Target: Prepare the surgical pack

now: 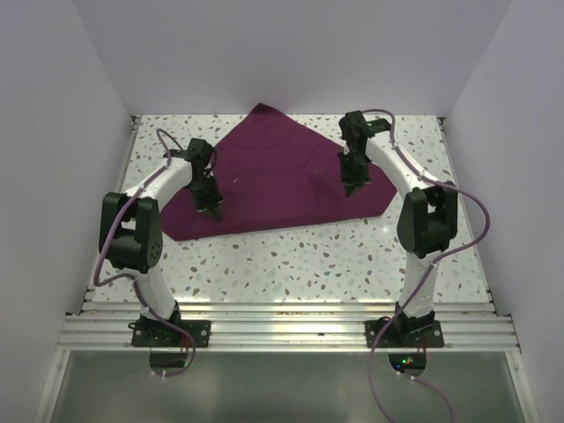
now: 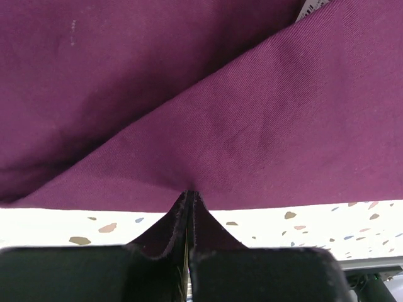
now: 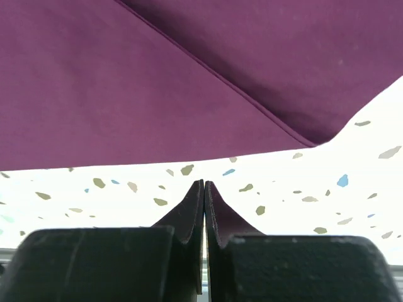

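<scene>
The surgical pack shows only as a deep-maroon cloth (image 1: 273, 176), folded into a rough triangle on the speckled table (image 1: 308, 256). No steel tray, instruments or white pads are in view. My left gripper (image 1: 212, 210) is over the cloth's front-left part. In the left wrist view it (image 2: 189, 192) is shut, its tips at the front edge of the cloth (image 2: 252, 126), which puckers there as if pinched. My right gripper (image 1: 351, 187) hangs over the cloth's right part. In the right wrist view it (image 3: 204, 183) is shut and empty, above bare table just short of the cloth (image 3: 126, 94) edge.
White walls enclose the table on the left, back and right. An aluminium rail (image 1: 282, 330) carrying both arm bases runs along the near edge. A diagonal fold line crosses the cloth in both wrist views.
</scene>
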Tool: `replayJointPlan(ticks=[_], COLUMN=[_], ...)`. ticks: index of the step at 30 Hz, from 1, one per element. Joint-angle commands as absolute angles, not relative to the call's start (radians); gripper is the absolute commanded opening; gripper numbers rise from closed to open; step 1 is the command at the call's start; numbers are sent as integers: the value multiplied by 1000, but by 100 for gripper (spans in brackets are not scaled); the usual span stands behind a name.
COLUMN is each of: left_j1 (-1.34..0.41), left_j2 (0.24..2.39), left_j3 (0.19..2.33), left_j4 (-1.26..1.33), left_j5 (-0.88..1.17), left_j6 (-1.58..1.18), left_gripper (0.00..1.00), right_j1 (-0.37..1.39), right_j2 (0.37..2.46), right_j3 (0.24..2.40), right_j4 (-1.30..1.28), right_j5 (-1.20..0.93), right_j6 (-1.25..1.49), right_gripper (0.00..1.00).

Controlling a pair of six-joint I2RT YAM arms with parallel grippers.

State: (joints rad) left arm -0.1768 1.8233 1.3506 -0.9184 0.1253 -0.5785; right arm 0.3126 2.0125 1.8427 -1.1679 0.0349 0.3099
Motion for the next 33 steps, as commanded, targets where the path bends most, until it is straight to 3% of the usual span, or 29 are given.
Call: replayJointPlan(ticks=[1, 6, 11, 19, 33], left_j1=[-170, -166, -167, -193, -193], left_j2=[1804, 1752, 1767, 1775, 1965], left_j3=[1405, 1434, 1411, 1344, 1448], left_j4=[-946, -983, -997, -1026, -1008], left_j5=[91, 14, 153, 155, 97], left_j6=[-561, -562, -526, -583, -560], left_gripper=[0, 0, 0, 0, 0], right_j1=[278, 175, 182, 241, 279], right_j2=[1921, 1902, 1965, 1927, 2135], right_j3=[1766, 1750, 1801, 1763, 1770], right_j4=[-1174, -1074, -1160, -1215, -1128], right_j5=[41, 2, -175, -187, -207], right_j6=[287, 311, 310, 318, 313], right_gripper=[0, 0, 0, 0, 0])
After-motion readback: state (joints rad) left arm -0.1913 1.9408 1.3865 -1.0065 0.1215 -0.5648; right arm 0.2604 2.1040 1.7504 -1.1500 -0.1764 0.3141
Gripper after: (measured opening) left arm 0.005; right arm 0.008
